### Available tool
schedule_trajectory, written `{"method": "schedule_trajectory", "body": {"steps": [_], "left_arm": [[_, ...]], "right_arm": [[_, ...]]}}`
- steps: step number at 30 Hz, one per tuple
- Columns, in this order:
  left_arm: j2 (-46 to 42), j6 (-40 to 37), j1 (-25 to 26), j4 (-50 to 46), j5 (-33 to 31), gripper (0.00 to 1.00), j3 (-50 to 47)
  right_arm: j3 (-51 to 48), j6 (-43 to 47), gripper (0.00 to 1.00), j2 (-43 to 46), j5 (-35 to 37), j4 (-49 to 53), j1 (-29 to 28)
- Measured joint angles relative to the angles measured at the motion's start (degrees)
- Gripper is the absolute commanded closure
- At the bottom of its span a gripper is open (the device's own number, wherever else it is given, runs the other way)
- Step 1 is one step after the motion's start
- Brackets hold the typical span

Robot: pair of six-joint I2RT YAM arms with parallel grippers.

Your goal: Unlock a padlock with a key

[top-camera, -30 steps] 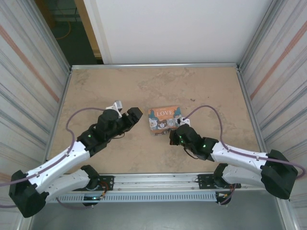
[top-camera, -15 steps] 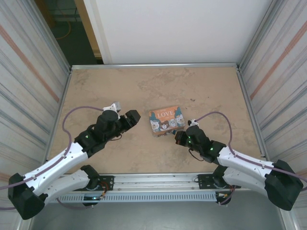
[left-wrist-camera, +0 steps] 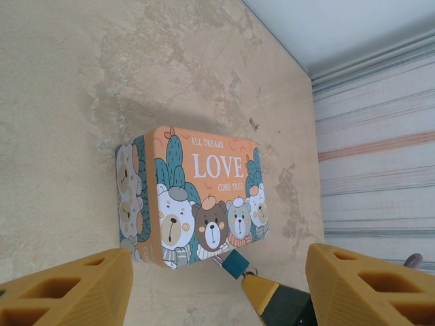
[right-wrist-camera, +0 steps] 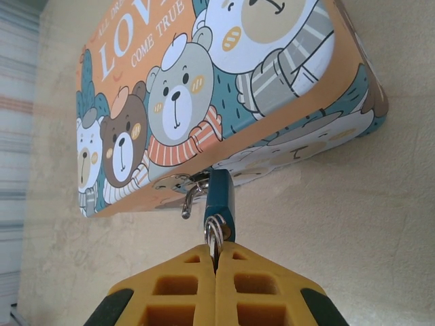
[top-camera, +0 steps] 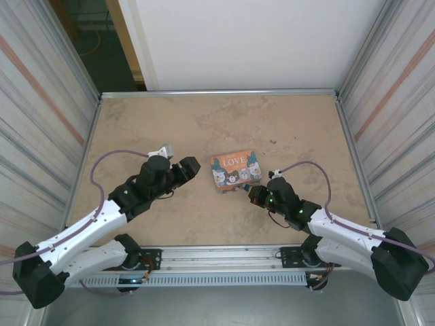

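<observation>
The small blue-teal padlock (right-wrist-camera: 219, 193) hangs from the hasp on the front edge of the orange "LOVE" picture box (right-wrist-camera: 204, 88). One end of its silvery shackle (right-wrist-camera: 189, 200) curls free beside the body. My right gripper (right-wrist-camera: 216, 252) is shut on the key (right-wrist-camera: 216, 234), whose ring sits at the lock's bottom. From the left wrist, the padlock (left-wrist-camera: 236, 263) shows below the box (left-wrist-camera: 204, 197), with the right gripper's yellow tip (left-wrist-camera: 262, 292) against it. My left gripper (left-wrist-camera: 219, 273) is open and holds nothing. From above, it (top-camera: 189, 166) hovers just left of the box (top-camera: 234, 168).
The box lies mid-table on a beige stone-like surface (top-camera: 217, 122). Metal rails edge the table, and corrugated walls (top-camera: 387, 102) stand on both sides. Both arms' purple cables (top-camera: 309, 166) loop above the table beside the box.
My right gripper has shifted a little to the right, still at the box's front edge. The left gripper has drawn back slightly to the left.
</observation>
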State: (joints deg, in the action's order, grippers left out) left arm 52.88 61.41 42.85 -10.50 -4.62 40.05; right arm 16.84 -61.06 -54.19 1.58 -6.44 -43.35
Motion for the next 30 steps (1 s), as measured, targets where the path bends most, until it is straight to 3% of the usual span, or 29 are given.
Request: {"method": "schedule_trajectory", "body": {"steps": [5,13,23,30], "left_arm": [[0.92,-0.24,-0.07,0.0,0.0,0.31,0.02],[3.15,-2.21,-2.91,-0.02,1.49,0.31,0.33],[11.34,-7.69,-11.91,0.52,12.74,0.3,1.31],[22.8,-11.85,-13.18,2.27,23.04,0.3,5.84]], "right_arm": [[-0.24,-0.24,0.75,-0.44,-0.35,1.4,0.0],[-0.24,0.24,0.68,-0.52,-0.37,3.98,0.61],[-0.02,6.64,0.37,0.24,-5.7,3.96,6.05],[0.2,9.03,0.09,0.17,-10.78,1.44,10.43]]}}
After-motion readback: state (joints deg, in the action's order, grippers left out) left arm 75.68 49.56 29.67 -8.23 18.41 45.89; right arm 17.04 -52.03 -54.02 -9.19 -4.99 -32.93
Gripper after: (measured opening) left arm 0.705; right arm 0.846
